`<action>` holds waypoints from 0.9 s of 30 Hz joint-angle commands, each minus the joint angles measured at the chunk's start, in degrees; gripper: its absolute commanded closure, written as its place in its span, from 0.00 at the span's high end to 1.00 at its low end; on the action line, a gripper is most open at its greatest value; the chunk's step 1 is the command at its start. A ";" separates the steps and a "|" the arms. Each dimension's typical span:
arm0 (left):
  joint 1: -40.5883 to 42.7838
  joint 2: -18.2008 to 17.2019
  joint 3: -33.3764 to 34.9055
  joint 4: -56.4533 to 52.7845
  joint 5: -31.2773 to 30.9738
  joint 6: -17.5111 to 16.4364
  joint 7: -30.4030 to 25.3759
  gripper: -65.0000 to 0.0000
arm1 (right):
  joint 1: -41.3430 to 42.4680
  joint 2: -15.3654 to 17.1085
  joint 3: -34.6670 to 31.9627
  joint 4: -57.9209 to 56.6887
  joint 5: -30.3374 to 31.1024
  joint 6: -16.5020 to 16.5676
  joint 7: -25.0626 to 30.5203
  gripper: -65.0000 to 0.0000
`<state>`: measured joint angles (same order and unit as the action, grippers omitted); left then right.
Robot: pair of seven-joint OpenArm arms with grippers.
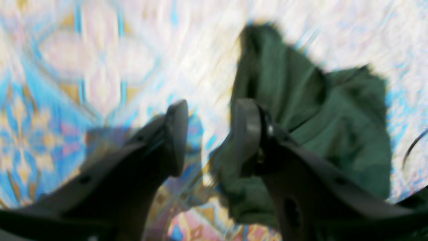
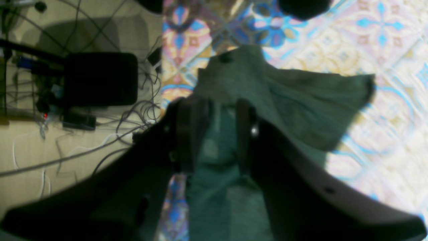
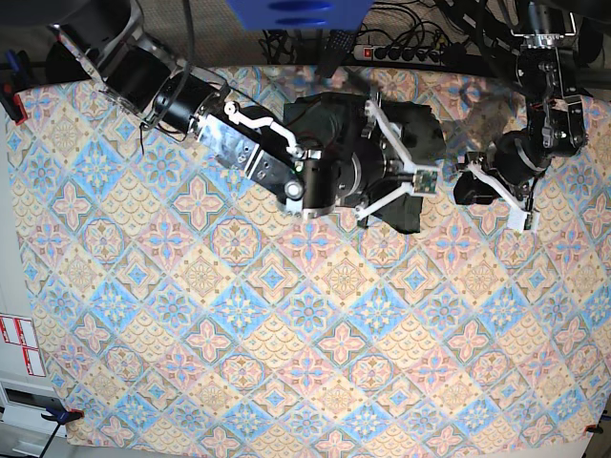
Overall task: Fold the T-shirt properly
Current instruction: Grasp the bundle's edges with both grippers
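— While the patterned cloth [image 3: 286, 363] takes up most of the table, where has the shirt [image 3: 420, 129] got to?

— Far edge, a bit right of centre from where I stand. It sits bunched in a dark olive heap, not laid flat at all, and most of it is hidden under the right arm [image 3: 239, 134].

— Which arm is nearer it?

— The right one, easily. Its gripper [image 2: 214, 134] is directly over the heap, with fabric running between the two fingers. The jaws stand partly apart; whether they have any hold on the cloth, I can't tell. A flap of the shirt spreads out ahead of it and to one side, pointed at its corner.

— And the left gripper [image 1: 209, 134]?

— Beside the shirt, not over it. The jaws are about a third open with nothing between them, only the tablecloth below. The shirt lies just off one finger. I'd guess that arm must swing across before it can pinch an edge.

— Long axis?

— Too crumpled to name one.

— What's the fabric like?

— Thin soft knit, heathered, creased in loose ridges. It'll sag and slide, I reckon, not hold a crease.
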<state>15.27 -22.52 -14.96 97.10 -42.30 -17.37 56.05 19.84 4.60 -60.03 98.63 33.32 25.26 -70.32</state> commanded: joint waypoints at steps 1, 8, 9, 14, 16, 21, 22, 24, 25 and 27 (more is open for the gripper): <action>-0.45 -0.55 -0.56 3.69 -1.17 -0.26 -0.98 0.35 | 1.13 -0.16 2.93 1.02 0.22 -0.16 1.09 0.28; -0.54 1.91 5.16 8.09 -0.55 -0.17 -1.15 0.35 | -2.38 5.47 15.94 1.19 -3.47 -0.16 2.32 0.28; -0.81 1.91 6.65 7.82 -0.55 -0.09 -1.15 0.35 | -3.00 6.70 17.09 1.19 -3.30 -0.16 3.29 0.28; -1.25 1.91 11.22 3.87 -0.55 0.00 -1.24 0.35 | -6.87 9.51 21.57 1.19 -3.30 -0.16 5.31 0.28; -1.25 1.91 11.40 2.46 -0.55 0.00 -1.24 0.35 | -8.27 9.95 22.80 1.19 -3.39 -0.16 5.40 0.28; -0.72 1.91 11.66 -1.58 -0.55 0.00 -0.89 0.35 | -10.47 10.30 24.12 1.19 -3.65 -0.16 5.75 0.28; 0.16 1.91 11.66 -2.90 -0.55 0.00 -0.89 0.35 | -10.47 10.30 24.12 1.19 -3.65 -0.16 5.75 0.28; 1.57 1.91 11.66 -4.48 -0.55 0.00 -0.89 0.33 | -10.47 10.30 24.12 1.19 -3.65 -0.16 5.75 0.28; 2.10 1.91 11.66 -5.10 -0.55 0.00 -0.89 0.30 | -10.47 10.30 24.12 1.19 -3.65 -0.16 5.75 0.28; 3.94 1.82 11.66 -5.89 -0.55 0.00 -1.15 0.28 | -10.47 10.30 24.12 1.19 -3.65 -0.16 5.75 0.28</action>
<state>18.61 -20.03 -3.11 90.61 -42.15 -17.06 54.54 8.36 14.90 -36.32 98.74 28.93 24.88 -65.60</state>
